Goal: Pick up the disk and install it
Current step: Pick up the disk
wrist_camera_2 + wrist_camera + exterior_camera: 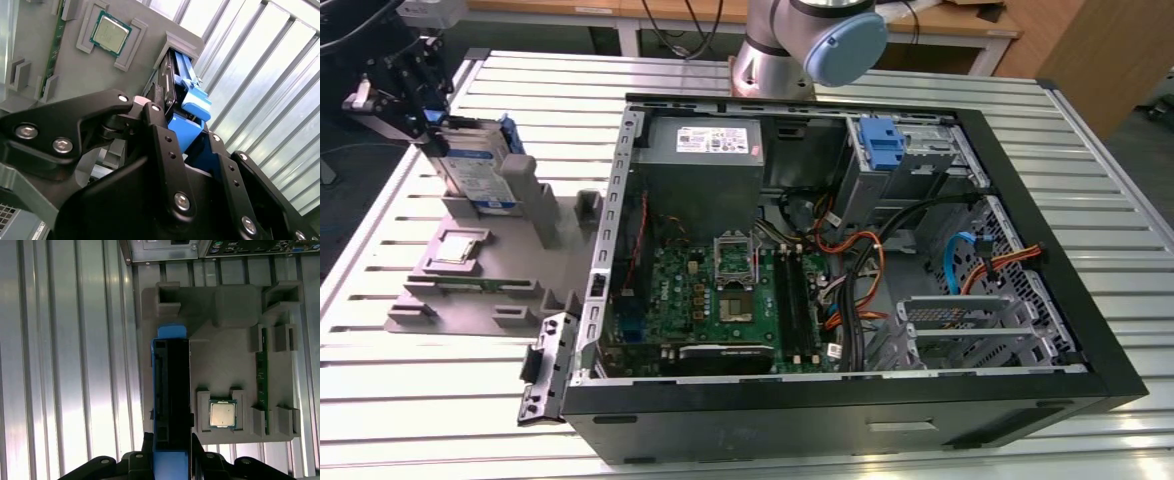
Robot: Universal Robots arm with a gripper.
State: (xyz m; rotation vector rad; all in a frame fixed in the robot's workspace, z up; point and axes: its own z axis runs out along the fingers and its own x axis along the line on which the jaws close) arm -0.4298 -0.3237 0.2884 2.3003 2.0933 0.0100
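I have the gripper (171, 455) with its fingers (167, 150) clamped on the disk (171, 390), which stands on edge between them in the grey holder (225, 340). A straight, untilted lift should avoid binding, I judge.

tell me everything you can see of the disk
The disk is a flat silver-grey drive with a white-and-blue label, framed by a blue plastic caddy. It stands upright on edge in a slot of the grey holder on the slatted metal table, to the exterior view's left of the open computer case. The hand clasps its upper end from both broad sides.
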